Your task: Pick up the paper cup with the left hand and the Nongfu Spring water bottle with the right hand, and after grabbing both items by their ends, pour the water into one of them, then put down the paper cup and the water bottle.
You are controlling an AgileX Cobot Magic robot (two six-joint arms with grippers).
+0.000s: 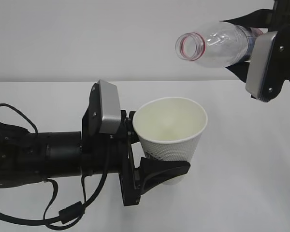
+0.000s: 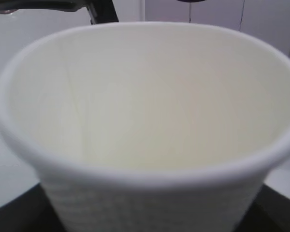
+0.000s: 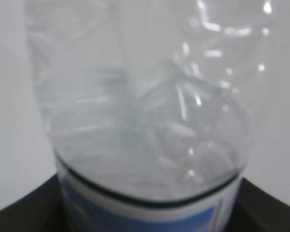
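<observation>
The white paper cup [image 1: 171, 140] is held off the table, tipped so its open mouth faces the exterior camera. My left gripper [image 1: 157, 154] is shut on its lower wall, one black finger [image 1: 166, 170] across the front. In the left wrist view the paper cup [image 2: 145, 121] fills the frame and its inside looks dry. The clear Nongfu Spring water bottle [image 1: 217, 46] lies nearly level in the air, up and right of the cup, its uncapped red-ringed mouth pointing left. My right gripper [image 1: 239, 48] is shut on its labelled end. No water shows, neither in the bottle [image 3: 145, 111] nor pouring.
A white table [image 1: 241, 183] lies under both arms, with a plain pale wall behind. Loose black cables [image 1: 63, 212] hang from the left arm near the front edge. The right gripper's grey plate [image 1: 261, 65] faces the camera.
</observation>
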